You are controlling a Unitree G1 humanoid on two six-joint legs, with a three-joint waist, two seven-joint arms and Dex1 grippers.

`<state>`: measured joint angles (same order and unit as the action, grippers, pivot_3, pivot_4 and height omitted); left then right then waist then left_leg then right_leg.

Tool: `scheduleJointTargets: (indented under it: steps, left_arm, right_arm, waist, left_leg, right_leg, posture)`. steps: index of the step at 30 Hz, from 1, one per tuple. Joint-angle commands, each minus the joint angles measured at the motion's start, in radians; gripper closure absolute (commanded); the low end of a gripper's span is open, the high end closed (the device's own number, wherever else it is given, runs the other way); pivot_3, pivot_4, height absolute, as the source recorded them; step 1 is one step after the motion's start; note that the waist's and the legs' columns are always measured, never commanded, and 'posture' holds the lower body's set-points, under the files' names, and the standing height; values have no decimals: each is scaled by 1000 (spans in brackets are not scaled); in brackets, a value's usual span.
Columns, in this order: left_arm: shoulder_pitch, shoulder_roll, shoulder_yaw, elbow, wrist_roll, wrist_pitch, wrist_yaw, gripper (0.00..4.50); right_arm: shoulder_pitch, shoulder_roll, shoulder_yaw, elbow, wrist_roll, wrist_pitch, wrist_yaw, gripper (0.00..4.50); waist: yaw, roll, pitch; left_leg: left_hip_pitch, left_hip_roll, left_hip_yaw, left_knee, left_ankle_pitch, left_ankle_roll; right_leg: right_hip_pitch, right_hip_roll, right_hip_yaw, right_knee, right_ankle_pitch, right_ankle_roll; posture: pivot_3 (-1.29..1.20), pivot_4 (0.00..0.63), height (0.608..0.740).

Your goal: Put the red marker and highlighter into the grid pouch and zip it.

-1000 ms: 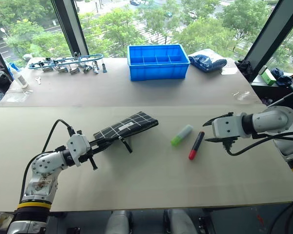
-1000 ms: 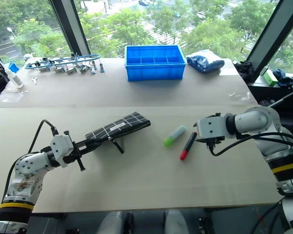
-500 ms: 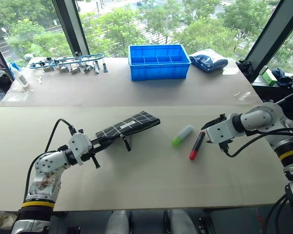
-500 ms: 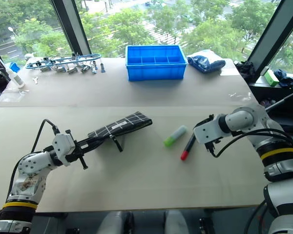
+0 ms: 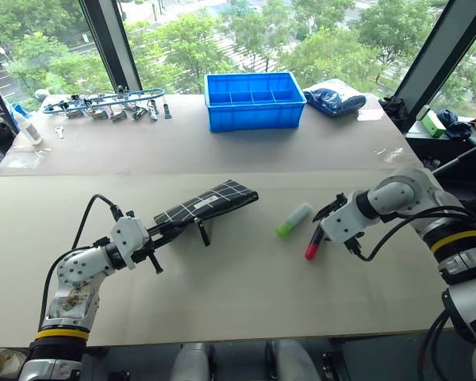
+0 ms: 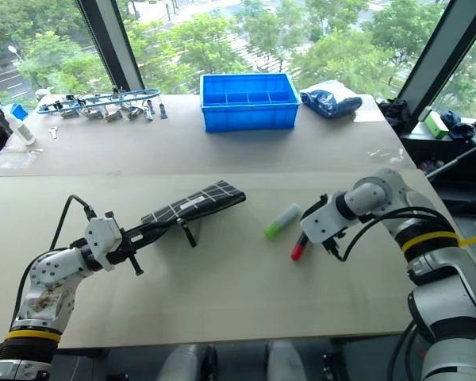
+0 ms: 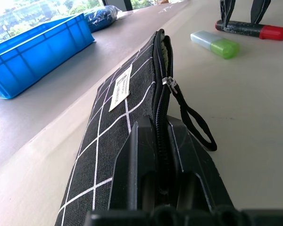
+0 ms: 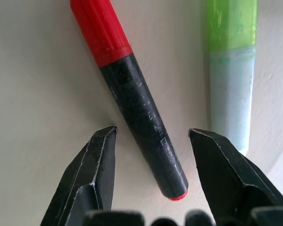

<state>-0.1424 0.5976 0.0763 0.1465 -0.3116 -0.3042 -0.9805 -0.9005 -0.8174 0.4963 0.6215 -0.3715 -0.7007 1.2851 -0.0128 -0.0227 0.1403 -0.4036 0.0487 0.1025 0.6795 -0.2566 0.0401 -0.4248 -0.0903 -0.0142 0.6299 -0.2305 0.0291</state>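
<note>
You are straddling the red marker [image 8: 132, 94] with the released right end effector [image 8: 153, 162]: settle lower, centre its black barrel, then pinch, while your clenched left end effector [image 7: 155, 188] is gripping the grid pouch [image 7: 127, 99].

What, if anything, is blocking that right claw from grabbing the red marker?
Nothing visible. The open right gripper straddles the red marker's black barrel, bare tabletop on both sides. The highlighter lies beside it, outside the fingers.

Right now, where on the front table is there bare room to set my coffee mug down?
The widest bare patch is the front table's near strip, between the left gripper, shut on the grid pouch, and the right gripper. It is clear of the highlighter and the red marker, which the open right gripper straddles.
</note>
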Motion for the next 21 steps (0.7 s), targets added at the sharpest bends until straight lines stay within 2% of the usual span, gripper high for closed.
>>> scheduleJointTargets:
  steps: [1,3,6,8,9,10,11,17,19,21]
  left_arm:
    - [4,0,17,-38,1,-18,14,4500]
    - [9,2,20,-43,2,-19,20,4500]
    - [10,3,23,-47,1,-17,28,4500]
    - [14,5,25,-50,-1,-17,30,4500]
    - [15,5,25,-51,-1,-17,31,4500]
    - [15,5,25,-51,-1,-17,33,4500]
    - [14,5,25,-51,0,-16,33,4500]
    - [-7,2,17,-40,3,-15,34,4500]
    - [-13,1,15,-36,3,-14,33,4500]
    - [-13,1,15,-37,2,-14,31,4500]
  right_arm:
    - [-37,20,28,29,-29,-52,13,1753]
    - [-46,24,39,43,-33,-65,29,1753]
    - [-57,25,45,66,-28,-75,51,2423]
    - [-60,21,47,72,-16,-81,75,3205]
    - [-61,20,47,74,-9,-80,88,3376]
    - [-59,18,46,74,-1,-81,101,3849]
    - [-58,18,44,74,5,-79,108,4035]
    - [-27,0,2,42,34,8,108,4065]
    - [4,-17,-46,-17,83,141,126,4065]
    - [52,-52,-115,-163,235,361,233,4065]
  waist:
    - [0,0,0]
    - [-1,0,0]
    - [-1,0,0]
    - [-1,0,0]
    - [-1,0,0]
    - [-1,0,0]
    - [-1,0,0]
    - [1,0,0]
    - [4,0,0]
    - [8,0,0]
  left_leg:
    - [0,0,0,0,0,0]
    - [1,0,0,0,0,0]
    - [1,0,1,0,0,0]
    - [1,0,1,0,0,0]
    - [2,0,1,0,0,0]
    - [2,0,1,0,0,0]
    - [3,0,2,0,0,0]
    - [3,1,2,0,0,0]
    - [3,1,2,0,0,0]
    - [2,1,2,0,0,0]
  right_leg:
    - [0,0,0,0,0,0]
    - [0,0,0,0,0,0]
    - [1,0,0,0,0,0]
    - [1,0,0,0,0,0]
    - [1,0,1,0,0,0]
    - [1,0,1,1,0,0]
    - [1,0,1,1,0,0]
    - [1,-1,1,1,0,0]
    - [2,-1,1,1,0,0]
    - [1,-2,1,1,0,0]
  posture:
    - [0,150,740]
    - [0,150,740]
    - [0,150,740]
    - [0,150,740]
    - [0,150,740]
    - [0,150,740]
    - [0,150,740]
    - [0,150,740]
    - [0,150,740]
    - [0,150,740]
